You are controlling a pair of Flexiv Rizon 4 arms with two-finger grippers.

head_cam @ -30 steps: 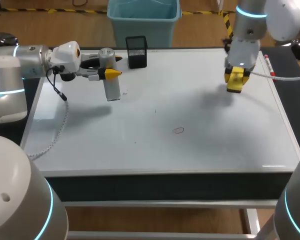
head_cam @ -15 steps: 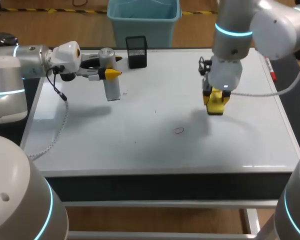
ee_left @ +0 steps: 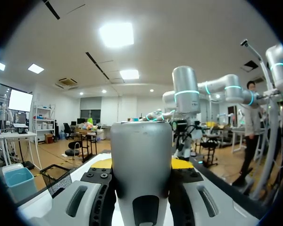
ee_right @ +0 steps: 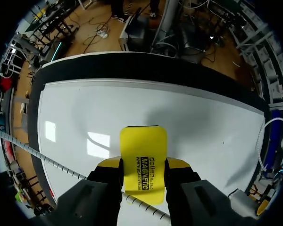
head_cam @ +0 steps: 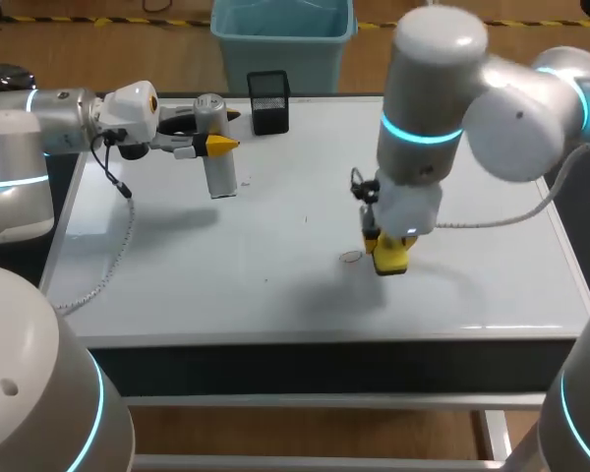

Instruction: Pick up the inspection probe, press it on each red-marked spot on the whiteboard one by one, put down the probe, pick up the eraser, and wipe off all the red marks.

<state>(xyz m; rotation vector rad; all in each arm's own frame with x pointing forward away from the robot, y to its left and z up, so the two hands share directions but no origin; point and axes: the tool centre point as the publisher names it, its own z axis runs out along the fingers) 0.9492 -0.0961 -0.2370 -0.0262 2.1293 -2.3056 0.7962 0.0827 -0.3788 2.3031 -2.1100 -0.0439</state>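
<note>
- While hanging above the far left part of the whiteboard [head_cam: 226, 275], reaching in sideways: left gripper [head_cam: 212, 140], pinching the inspection probe [head_cam: 219, 169] from two sides.
- Seen from the left wrist as a grey cylinder [ee_left: 141, 155] filling the gap between the fingers; upright, lower end toward the whiteboard.
- Just right of the probe, at the whiteboard's far edge: black mesh basket [head_cam: 268, 100], apart from the gripper.
- Right of the whiteboard's middle, toward its near edge: one small red ring [head_cam: 350, 257].
- Just beside that mark, on its right: yellow eraser [head_cam: 391, 254], clamped on both sides by the right gripper [head_cam: 390, 246] and pointing down at the whiteboard.
- Low over the whiteboard, perhaps touching it; hard to judge from above.
- From the right wrist, eraser [ee_right: 143, 146] sticking out ahead of the yellow fingertips [ee_right: 111, 164], bare whiteboard beyond it.
</note>
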